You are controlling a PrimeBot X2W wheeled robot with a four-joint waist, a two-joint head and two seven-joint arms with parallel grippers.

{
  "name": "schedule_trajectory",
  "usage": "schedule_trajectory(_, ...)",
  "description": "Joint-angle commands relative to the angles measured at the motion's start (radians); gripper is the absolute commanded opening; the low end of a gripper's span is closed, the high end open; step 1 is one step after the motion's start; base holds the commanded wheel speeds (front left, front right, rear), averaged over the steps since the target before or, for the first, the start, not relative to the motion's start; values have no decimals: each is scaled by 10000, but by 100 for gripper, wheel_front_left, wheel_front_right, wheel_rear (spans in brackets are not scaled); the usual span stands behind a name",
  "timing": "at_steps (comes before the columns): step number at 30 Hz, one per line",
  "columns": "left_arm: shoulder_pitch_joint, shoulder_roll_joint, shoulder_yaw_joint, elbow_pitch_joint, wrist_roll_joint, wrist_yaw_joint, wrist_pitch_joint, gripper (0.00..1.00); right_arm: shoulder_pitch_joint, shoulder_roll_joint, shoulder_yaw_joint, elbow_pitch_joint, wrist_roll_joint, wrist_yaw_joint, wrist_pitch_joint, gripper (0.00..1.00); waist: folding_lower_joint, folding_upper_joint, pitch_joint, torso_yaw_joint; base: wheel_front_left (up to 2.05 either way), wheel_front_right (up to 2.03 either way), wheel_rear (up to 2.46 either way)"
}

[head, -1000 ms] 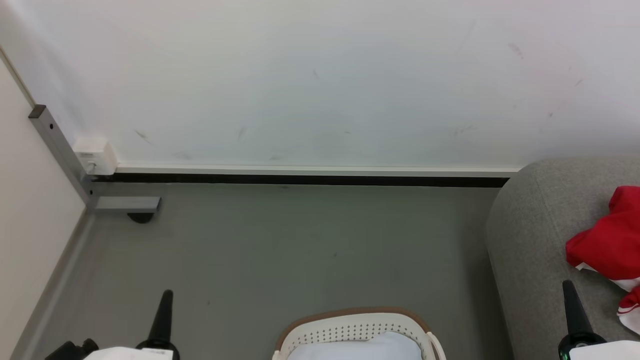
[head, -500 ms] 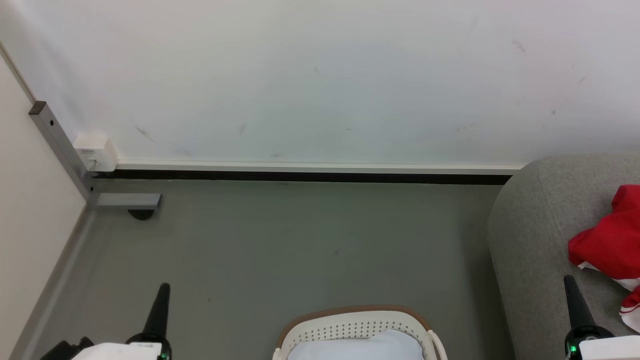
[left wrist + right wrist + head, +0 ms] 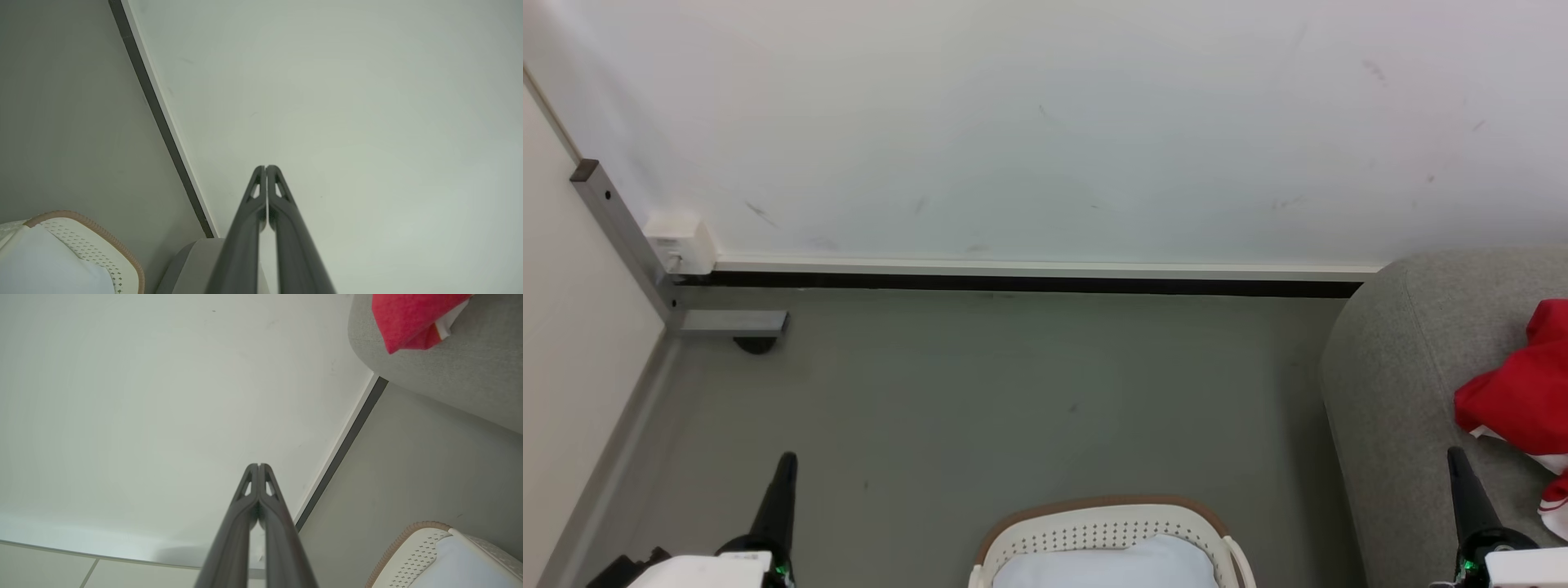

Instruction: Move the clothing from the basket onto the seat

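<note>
The left hand stands at the lower left of the head view. Its two dark fingers are pressed together into one slim spike that points up and leans a little to the right. The right hand stands at the lower right, closed the same way and leaning a little to the left. Each rises from a pale wrist casing with a small green light. In the wrist views, both pairs of fingers meet at the tips, holding nothing.
</note>
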Motion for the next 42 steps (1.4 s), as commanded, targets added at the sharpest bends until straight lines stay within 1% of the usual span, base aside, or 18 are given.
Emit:
schedule_trajectory(1, -160, 87, 68, -71, -324, -48, 83, 0, -213, 12, -56, -89, 223, -16, 75, 0, 0, 0, 11, 5, 0, 0, 0)
schedule_trajectory(25, -272, 95, 238, -162, -2031, -109, 527, 0, -333, 58, -270, -85, 1802, -21, 515, 0, 0, 0, 154, 63, 0, 0, 0)
schedule_trajectory(42, -264, 94, 232, -160, -2000, -100, 526, 0, -330, 56, -261, -82, 1755, -21, 510, 0, 0, 0, 155, 64, 0, 0, 0)
